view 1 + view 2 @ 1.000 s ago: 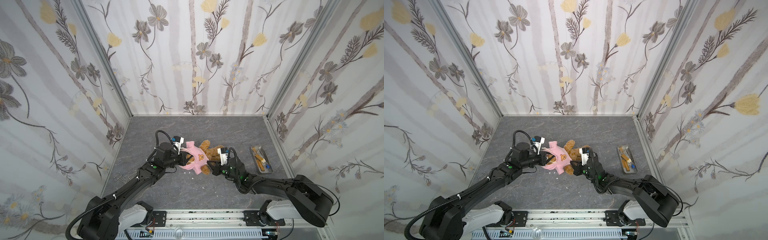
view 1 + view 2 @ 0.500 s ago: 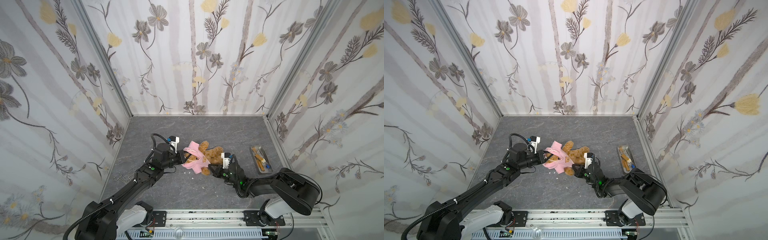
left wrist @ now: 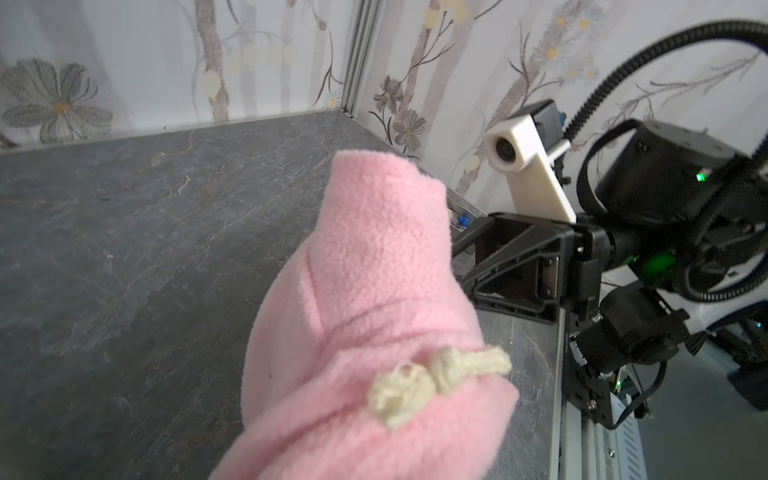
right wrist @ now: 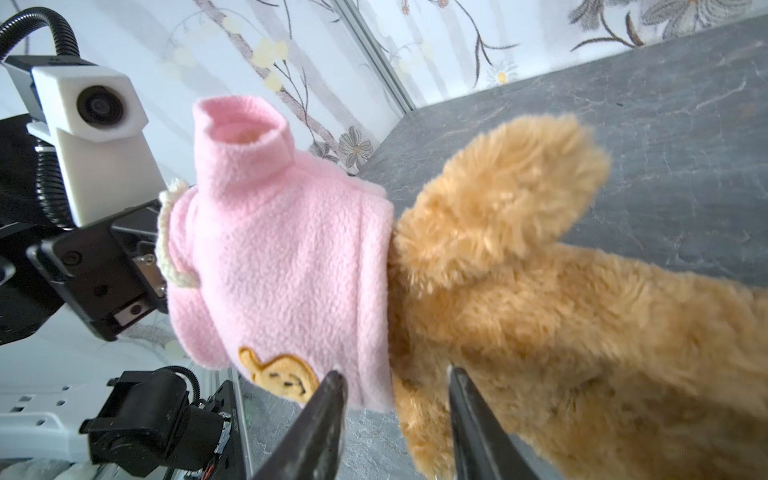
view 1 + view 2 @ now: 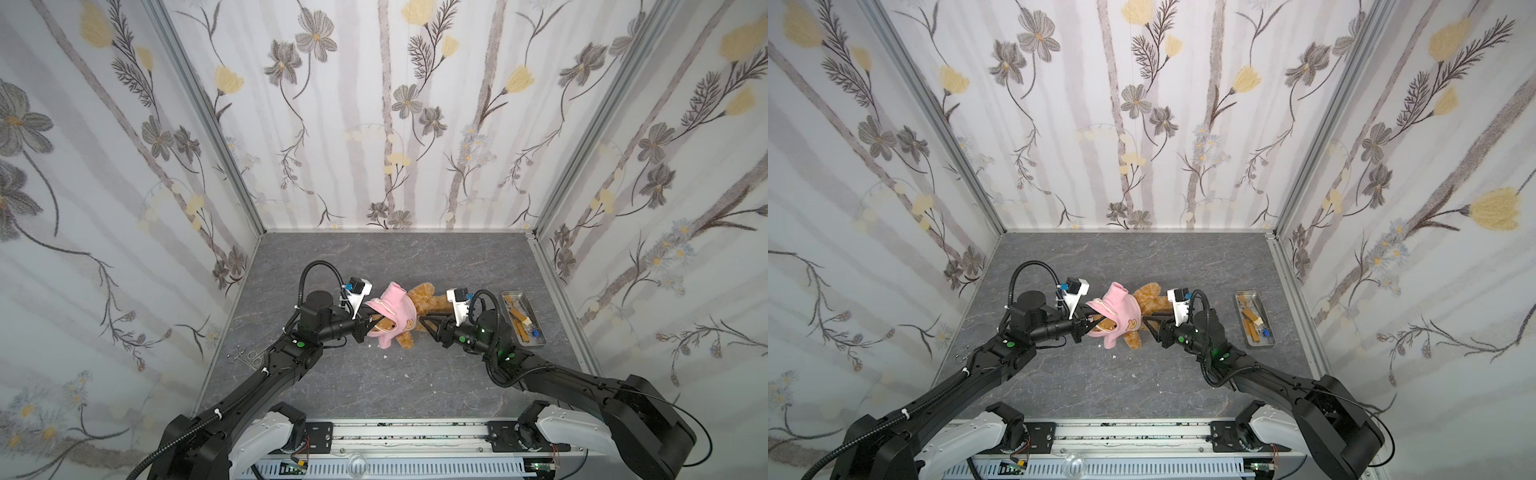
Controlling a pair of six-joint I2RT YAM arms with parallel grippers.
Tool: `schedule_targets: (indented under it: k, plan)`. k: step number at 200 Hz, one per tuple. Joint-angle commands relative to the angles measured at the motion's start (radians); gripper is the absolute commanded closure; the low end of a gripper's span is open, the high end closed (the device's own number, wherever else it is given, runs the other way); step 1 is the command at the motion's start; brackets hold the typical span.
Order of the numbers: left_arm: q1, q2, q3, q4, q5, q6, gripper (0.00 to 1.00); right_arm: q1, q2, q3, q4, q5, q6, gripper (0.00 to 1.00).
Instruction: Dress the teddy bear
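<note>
A shallow rectangular metal tray [image 5: 517, 296] holding several small bits, too small to name, sat near the right edge of the table, well apart from the toy. Two pairs of steel forceps [image 5: 246, 356] lay by the left wall, and a few white scraps [image 5: 385, 356] lay on the grey stone-patterned tabletop [image 5: 374, 257].

A small fluffy golden-brown plush teddy bear [image 5: 422, 296] lay mid-table between the arms, its head and chest inside a pink fleece hoodie [image 5: 395, 309], one sleeve sticking up. The hoodie filled much of the left wrist view and hid the bear there.

The left gripper [image 5: 366, 326] was clenched on the hoodie at its hood edge. The right gripper [image 4: 395, 372] was released, its jaws apart just short of the hem.

Three white walls with grey and yellow flowers [image 5: 374, 124] closed in the table.

Counted: one bear, one hoodie, one tray, two forceps, two arms
</note>
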Motion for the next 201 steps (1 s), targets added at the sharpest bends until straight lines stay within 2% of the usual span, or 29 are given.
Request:
schedule_targets:
  k: [1,25,75,127,170,188,201]
  plan:
    - [-0.001,-0.022,-0.016,0.080,0.050,0.280,1.00,-0.027,-0.029,0.038,-0.096,-0.160,-0.038,0.56]
    - [-0.001,-0.013,-0.017,0.075,0.043,0.374,1.00,-0.052,-0.019,0.070,-0.068,-0.228,0.046,0.56]
    - [-0.018,-0.006,-0.008,0.071,0.033,0.393,1.00,-0.053,0.062,0.132,-0.083,-0.210,0.124,0.59]
    - [-0.039,-0.004,-0.015,0.051,0.030,0.416,1.00,-0.052,0.168,0.128,0.122,-0.244,0.236,0.63]
    - [-0.057,0.008,-0.003,0.004,0.008,0.455,1.00,-0.050,0.206,0.132,0.183,-0.232,0.299,0.78]
    - [-0.065,0.011,0.001,-0.016,-0.004,0.471,1.00,-0.051,0.204,0.136,0.148,-0.190,0.305,0.91]
    - [-0.070,0.011,0.007,-0.037,-0.008,0.488,1.00,-0.056,0.186,0.129,0.100,-0.116,0.315,1.00]
